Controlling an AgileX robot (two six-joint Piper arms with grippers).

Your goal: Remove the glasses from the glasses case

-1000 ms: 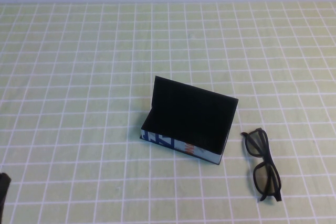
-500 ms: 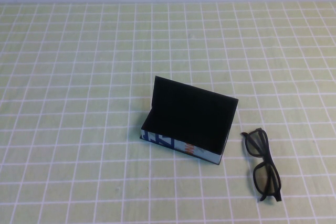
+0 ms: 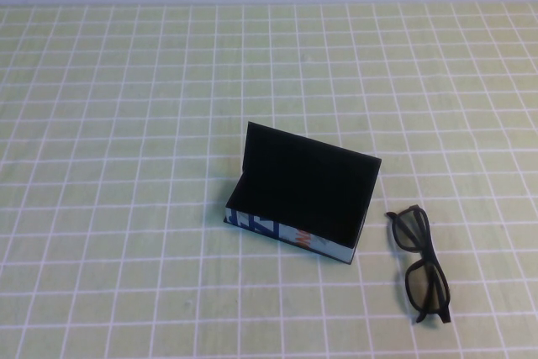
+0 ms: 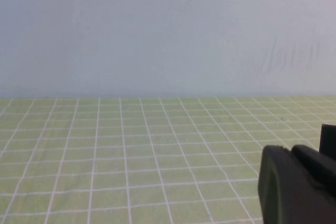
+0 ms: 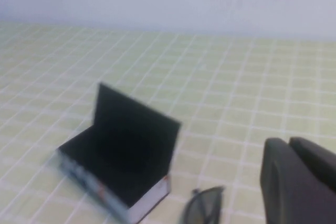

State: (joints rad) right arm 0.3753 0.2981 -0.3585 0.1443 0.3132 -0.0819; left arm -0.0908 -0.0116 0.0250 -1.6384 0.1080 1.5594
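The glasses case (image 3: 301, 203) stands open near the middle of the counter (image 3: 126, 124), its flat lid raised at the far side and its printed front wall facing the robot. The interior reads as uniformly black, with nothing in it that can be told apart from the lining. The glasses (image 3: 423, 265) lie on the counter just beside the case on the robot's right, apart from it, arms folded and lenses in line running toward the robot. By this layout the removal itself appears complete, and the step in hand is judged to be withdrawal to a parked pose.

Neither arm shows in the high view. The left pincer (image 4: 296, 182) appears only as a dark body at the edge of its wrist view, over bare counter with the back wall beyond; whether its fingers are apart or together cannot be told. The right pincer (image 5: 299, 179) likewise shows only a dark body in its wrist view, held above and on the robot's side of the case (image 5: 123, 153) and the glasses (image 5: 205, 205); its finger state cannot be told either.

To do this step well, the right arm should retreat upward and back along a path that avoids the raised lid, which a light contact would probably tip shut. It should not pass low over the glasses, since a thin plastic frame slides easily on the cloth. The left arm needs no motion.
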